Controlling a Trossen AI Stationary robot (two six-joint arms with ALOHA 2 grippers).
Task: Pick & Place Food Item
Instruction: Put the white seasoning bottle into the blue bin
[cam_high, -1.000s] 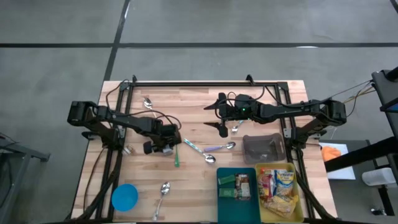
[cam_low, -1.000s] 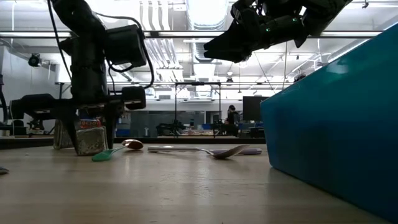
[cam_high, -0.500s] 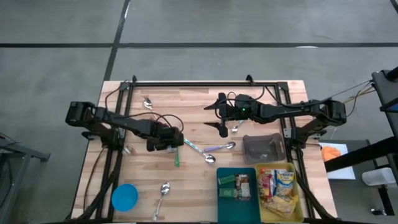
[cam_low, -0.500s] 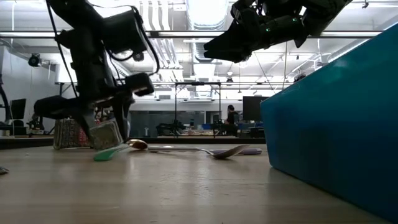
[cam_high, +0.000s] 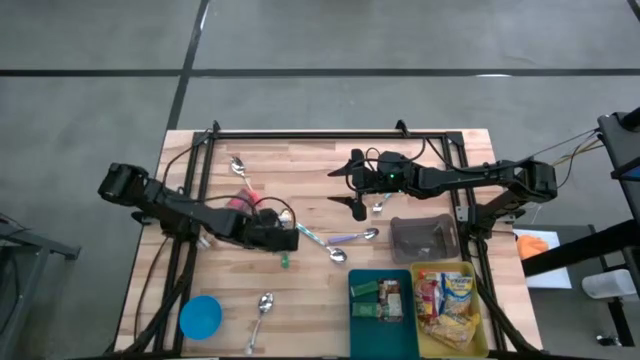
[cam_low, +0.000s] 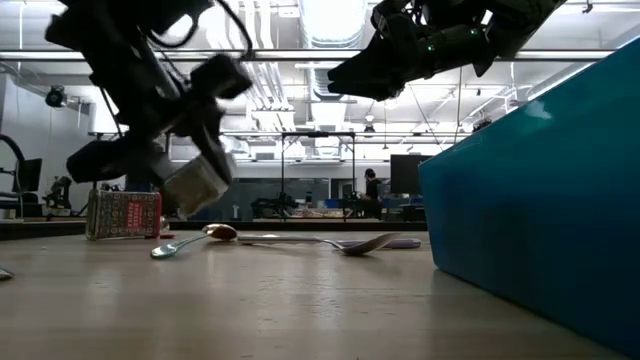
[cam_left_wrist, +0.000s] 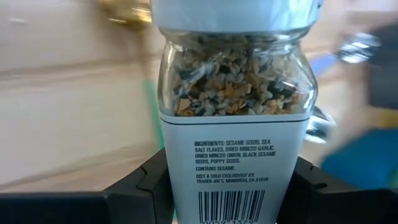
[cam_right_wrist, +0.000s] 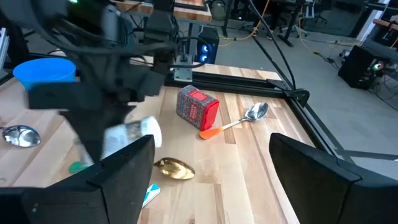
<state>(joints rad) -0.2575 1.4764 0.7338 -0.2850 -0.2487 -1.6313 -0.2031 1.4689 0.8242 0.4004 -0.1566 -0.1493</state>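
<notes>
A glass jar of seed seasoning (cam_left_wrist: 231, 106) with a white lid hangs tilted above the table (cam_low: 198, 184), with my left gripper (cam_high: 278, 238) shut on it. Behind it a red box (cam_high: 243, 203) stands on the wood (cam_low: 123, 214). My right gripper (cam_high: 350, 190) hovers open over the table's far middle, holding nothing, its fingers (cam_right_wrist: 118, 180) wide apart. A teal bin (cam_high: 380, 297) and a yellow bin (cam_high: 452, 305) with packets of food stand at the near right. My left gripper pinches the jar's lower body (cam_left_wrist: 174, 186) between its two fingers (cam_left_wrist: 149, 180), one on each side of the label. The fingers slant down from the table's left. The jar is lifted clear of the table and tilted, its lid end away from the gripper.
A green-handled spoon (cam_high: 285, 258) and other spoons (cam_high: 355, 237) lie just right of the jar. More spoons (cam_high: 237, 165) (cam_high: 262, 305) and a blue cup (cam_high: 200, 317) lie on the left half. A grey container (cam_high: 422, 238) stands by the bins.
My left gripper has lifted the jar off the table and carried it a little toward the right edge, rolling and tipping as it went. The jar lay on its side on the wood and now hangs tilted. The red box behind it has come into view.
</notes>
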